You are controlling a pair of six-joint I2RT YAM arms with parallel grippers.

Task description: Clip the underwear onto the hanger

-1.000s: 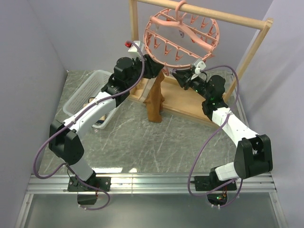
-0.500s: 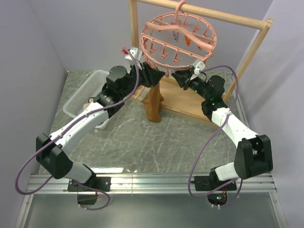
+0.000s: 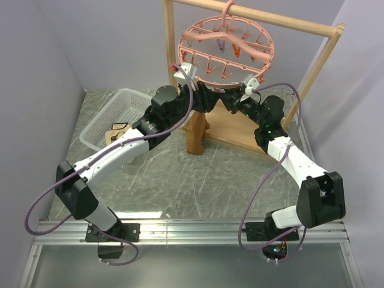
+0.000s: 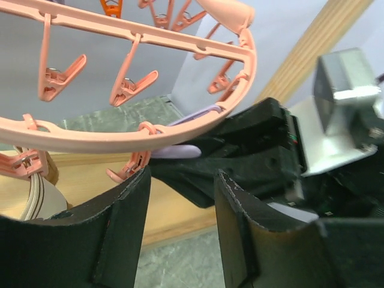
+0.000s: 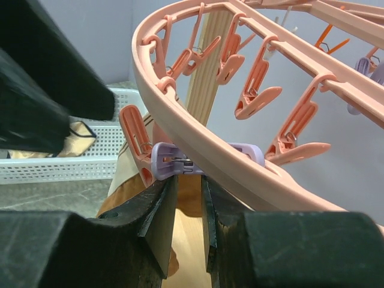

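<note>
Here, one underwear [image 3: 195,135] below one hanger [image 3: 223,41]; left tool [image 4: 182,180] wide, right tool [image 5: 189,186] narrow at one lilac clip [image 5: 174,162], grip unclear.

arms: 2, left arm [image 3: 114,159] + right arm [image 3: 294,159]
grippers: 2, left gripper [image 4: 180,210] + right gripper [image 5: 189,198]
hanger [image 4: 90,25]: 1
pink clips [image 4: 57,81]: many, too crowded for exact no.
lilac clip [image 5: 171,163]: 1 at near rim, at least 1 more on far side
underwear [image 3: 195,135]: 1
basket [image 3: 114,111]: 1
beige garment [image 3: 117,132]: 1, in basket
wooden rack [image 3: 288,21]: 1
</note>
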